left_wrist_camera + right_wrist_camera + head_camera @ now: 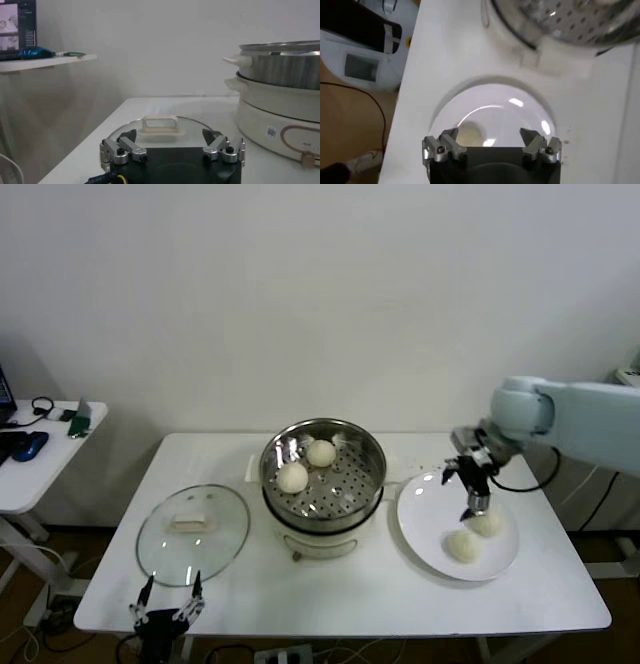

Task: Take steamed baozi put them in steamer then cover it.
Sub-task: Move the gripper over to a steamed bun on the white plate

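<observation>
The steamer [322, 484] stands mid-table, uncovered, with two steamed baozi [321, 452] [292, 477] on its perforated tray. Two more baozi [486, 524] [461, 546] lie on the white plate [430, 514] to its right. My right gripper [474, 509] is moving, open, well above the plate. In the right wrist view one baozi [470, 134] shows near one finger of the open right gripper [491, 142]. The cover [193, 532] lies flat on the table to the left of the steamer. My left gripper [170, 599] waits open at the table's front left edge, facing the cover's handle [160, 124].
A small side table [40, 474] with headphones and a mouse stands to the far left. In the right wrist view, a white device [360, 60] sits on the floor beyond the table's edge. The steamer's white base [280, 115] rises close beside the cover.
</observation>
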Available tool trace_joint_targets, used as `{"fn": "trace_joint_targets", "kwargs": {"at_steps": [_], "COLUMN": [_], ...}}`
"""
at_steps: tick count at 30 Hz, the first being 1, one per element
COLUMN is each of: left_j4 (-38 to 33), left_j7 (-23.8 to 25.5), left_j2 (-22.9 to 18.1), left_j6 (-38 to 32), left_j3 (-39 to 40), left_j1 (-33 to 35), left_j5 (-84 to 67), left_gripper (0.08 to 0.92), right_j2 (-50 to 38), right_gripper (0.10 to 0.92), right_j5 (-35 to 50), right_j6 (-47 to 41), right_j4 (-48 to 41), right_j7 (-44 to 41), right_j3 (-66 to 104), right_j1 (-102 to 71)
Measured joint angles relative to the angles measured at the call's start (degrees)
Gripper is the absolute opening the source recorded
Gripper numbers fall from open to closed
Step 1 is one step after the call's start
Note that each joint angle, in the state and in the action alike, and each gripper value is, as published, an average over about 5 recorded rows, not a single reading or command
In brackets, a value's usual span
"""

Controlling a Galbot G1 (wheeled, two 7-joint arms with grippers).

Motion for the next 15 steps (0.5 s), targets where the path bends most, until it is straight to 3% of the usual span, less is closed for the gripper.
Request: {"fn": "trace_joint_targets", "kwargs": {"at_steps": [15], "left_j4": [0.91], "left_j7": [-0.04], "left_j2": [-0.07], "left_j6": [-0.06], "left_j3": [0.03], "left_j1": [-0.47], "left_j5": [-0.13], "left_gripper": [0.823], "right_j2": [-2.61], "right_gripper": [0.823], "right_j5": [-7.68], "right_j6": [-1.97], "right_j4": [-5.33], "right_j7": [3.27], "right_j3": [10.96], "right_j1": [-16.28]}}
